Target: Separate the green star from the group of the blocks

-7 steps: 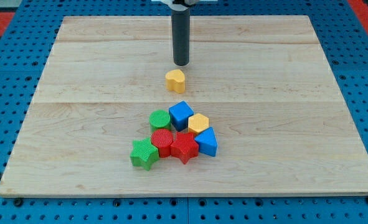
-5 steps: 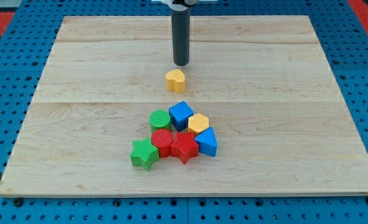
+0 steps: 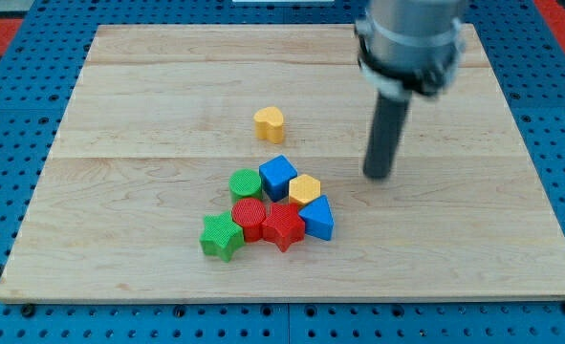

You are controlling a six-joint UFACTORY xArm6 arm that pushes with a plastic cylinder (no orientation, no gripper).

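Observation:
The green star point(image 3: 221, 236) lies at the lower left of a cluster of blocks near the board's bottom centre, touching a red cylinder point(image 3: 249, 218). The cluster also holds a red star point(image 3: 282, 226), a green cylinder point(image 3: 246, 183), a blue cube point(image 3: 277, 177), a yellow hexagon point(image 3: 305, 189) and a blue triangular block point(image 3: 317, 219). My tip point(image 3: 379, 176) is at the view's right of the cluster, apart from it, level with the blue cube. The rod is blurred.
A lone yellow heart-shaped block point(image 3: 270, 123) sits above the cluster, apart from it. The wooden board point(image 3: 119, 115) lies on a blue pegboard; its bottom edge runs just below the cluster.
My tip has moved from just above the yellow heart block to the view's right and downward, now beside the cluster's right side. No block has moved.

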